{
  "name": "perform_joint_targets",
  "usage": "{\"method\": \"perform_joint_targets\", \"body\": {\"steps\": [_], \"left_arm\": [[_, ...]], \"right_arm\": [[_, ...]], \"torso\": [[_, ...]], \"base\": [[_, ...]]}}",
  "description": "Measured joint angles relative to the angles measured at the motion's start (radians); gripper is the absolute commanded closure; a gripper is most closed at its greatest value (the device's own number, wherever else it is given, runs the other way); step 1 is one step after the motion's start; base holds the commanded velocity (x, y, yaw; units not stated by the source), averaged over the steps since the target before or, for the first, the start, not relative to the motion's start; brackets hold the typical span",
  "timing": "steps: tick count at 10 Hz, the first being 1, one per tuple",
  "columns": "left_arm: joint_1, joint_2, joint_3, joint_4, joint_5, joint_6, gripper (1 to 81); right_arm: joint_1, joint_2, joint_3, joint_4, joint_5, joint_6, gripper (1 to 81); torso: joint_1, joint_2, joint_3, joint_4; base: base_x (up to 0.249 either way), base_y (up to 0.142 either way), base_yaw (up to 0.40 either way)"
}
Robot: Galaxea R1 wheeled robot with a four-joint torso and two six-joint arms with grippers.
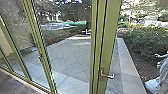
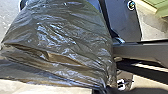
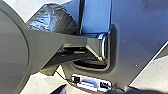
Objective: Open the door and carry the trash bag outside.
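While 1 lever handle marks the green-framed door ahead, paving lies beyond; the dark trash bag bulges beside the robot's base. Either pincer, clenched or released: I cannot tell.

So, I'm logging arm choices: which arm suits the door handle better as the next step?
Right, I'd judge: the handle sits right of centre in the head view, and the bag, large in the left wrist view, smaller in the right, likely burdens the left arm.
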Motion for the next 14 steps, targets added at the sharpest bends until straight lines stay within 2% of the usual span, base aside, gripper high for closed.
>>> {"method": "perform_joint_targets", "body": {"steps": [4, 9, 10, 12, 14], "left_arm": [[0.0, -0.014, 0.035, 0.0, 0.0, 0.0, 81.1], [0.0, -0.008, 0.034, 0.0, 0.0, 0.0, 81.1], [0.0, -0.005, 0.034, 0.0, -0.001, 0.0, 81.1], [0.0, -0.005, 0.034, 0.001, -0.001, 0.0, 81.1], [-0.007, -0.005, 0.034, 0.001, -0.004, 0.0, 81.1]], "right_arm": [[0.0, -0.15, 0.244, 0.0, 0.003, 0.004, 1.0], [0.008, -0.421, 0.605, 0.0, 0.03, 0.004, 1.0], [0.008, -0.471, 0.667, 0.0, 0.034, 0.004, 1.0], [0.01, -0.548, 0.773, 0.0, 0.037, 0.004, 1.0], [0.033, -0.625, 0.864, -0.001, 0.056, 0.004, 1.0]], "torso": [[0.0, 0.0, 0.0, 0.0], [0.0, 0.0, 0.0, 0.0], [0.0, 0.0, -0.008, 0.0], [0.0, 0.0, -0.051, 0.0], [0.0, 0.0, -0.069, 0.0]], "base": [[0.0, 0.0, 0.0], [0.0, 0.0, 0.0], [0.0, 0.0, 0.0], [0.0, 0.0, 0.0], [0.0, 0.0, 0.0]]}}
